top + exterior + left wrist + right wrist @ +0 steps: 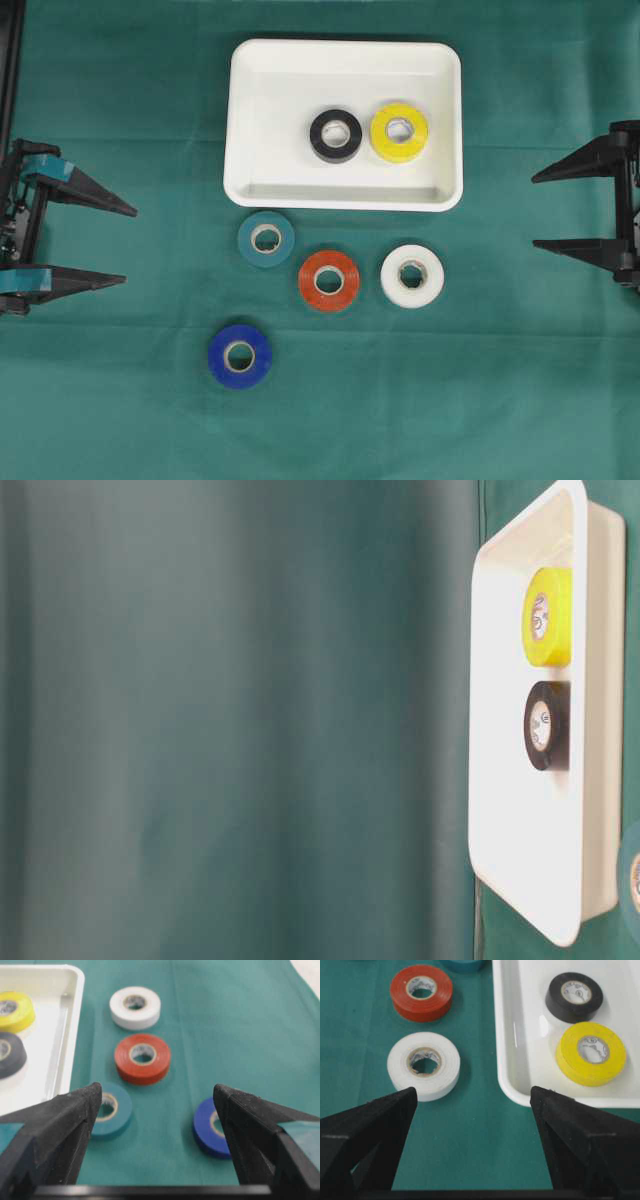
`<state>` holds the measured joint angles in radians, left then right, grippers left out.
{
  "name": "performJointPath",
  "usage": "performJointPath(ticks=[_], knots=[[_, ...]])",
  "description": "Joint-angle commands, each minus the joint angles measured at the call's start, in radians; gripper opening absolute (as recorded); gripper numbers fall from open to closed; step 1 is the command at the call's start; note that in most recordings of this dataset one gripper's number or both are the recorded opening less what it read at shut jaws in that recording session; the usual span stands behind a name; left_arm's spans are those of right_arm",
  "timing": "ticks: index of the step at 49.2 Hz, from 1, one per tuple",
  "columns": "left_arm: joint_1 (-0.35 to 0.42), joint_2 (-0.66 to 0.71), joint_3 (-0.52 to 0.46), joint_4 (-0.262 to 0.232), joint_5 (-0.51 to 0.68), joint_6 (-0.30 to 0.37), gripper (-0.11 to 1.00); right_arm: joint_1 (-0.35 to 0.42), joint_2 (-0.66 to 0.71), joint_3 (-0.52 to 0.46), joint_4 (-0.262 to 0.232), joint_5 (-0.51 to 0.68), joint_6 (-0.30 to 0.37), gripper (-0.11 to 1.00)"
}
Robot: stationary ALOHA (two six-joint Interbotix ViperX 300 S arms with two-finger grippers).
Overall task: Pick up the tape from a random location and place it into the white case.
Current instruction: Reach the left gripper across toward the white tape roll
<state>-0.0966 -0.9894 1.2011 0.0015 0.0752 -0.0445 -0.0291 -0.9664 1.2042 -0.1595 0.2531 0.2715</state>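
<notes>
Since neither arm has anything in its grip, both sets of jaws are just standing spread wide. The left gripper (128, 245) sits at the far left, well apart from the white case (250, 120), and the right gripper (535, 212) mirrors it on the far right, with bare green cloth (120, 80) between each of them and the case.

Looking out past the left fingers (65, 1125) in the wrist view, the teal roll (111, 1109) and the blue roll (210, 1127) lie closest, so my guess is one of those is the easiest next pick for that arm. The right wrist view has the white roll (424, 1065) right ahead instead, just beside the case's near wall.

Relative to the case: the black roll (336, 135) and yellow roll (399, 132) already lie flat inside it, side by side, so I'd call the job partly done. The teal one (266, 239) lies just below the case's front rim toward its left end, the red roll (329, 280) a bit further out below the middle, the white one (412, 275) below the right half, and the blue one (240, 356) furthest from it. All four lie flat, hole up, spaced apart, which should leave room for a finger on each side.
</notes>
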Motion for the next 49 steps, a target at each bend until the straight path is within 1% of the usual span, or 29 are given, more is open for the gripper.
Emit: performJointPath(ticks=[1, 9, 17, 34, 42, 49], knots=[[-0.003, 0.035, -0.017, -0.002, -0.044, 0.002, 0.91, 0.003, 0.005, -0.015, 0.000, -0.009, 0.002, 0.87], [-0.003, 0.118, -0.046, -0.002, -0.129, 0.006, 0.91, 0.003, 0.009, -0.015, -0.002, -0.011, 0.002, 0.87], [-0.003, 0.236, -0.112, -0.002, -0.175, 0.008, 0.91, 0.002, 0.009, -0.015, 0.000, -0.011, 0.002, 0.87], [0.017, 0.543, -0.348, -0.002, -0.207, 0.012, 0.91, 0.002, 0.009, -0.015, -0.002, -0.011, 0.002, 0.87], [0.017, 0.681, -0.485, 0.000, -0.198, 0.012, 0.91, 0.002, 0.009, -0.015, -0.002, -0.012, 0.000, 0.87], [0.017, 0.785, -0.615, -0.002, -0.167, 0.014, 0.91, 0.003, 0.009, -0.015, -0.002, -0.012, 0.000, 0.87]])
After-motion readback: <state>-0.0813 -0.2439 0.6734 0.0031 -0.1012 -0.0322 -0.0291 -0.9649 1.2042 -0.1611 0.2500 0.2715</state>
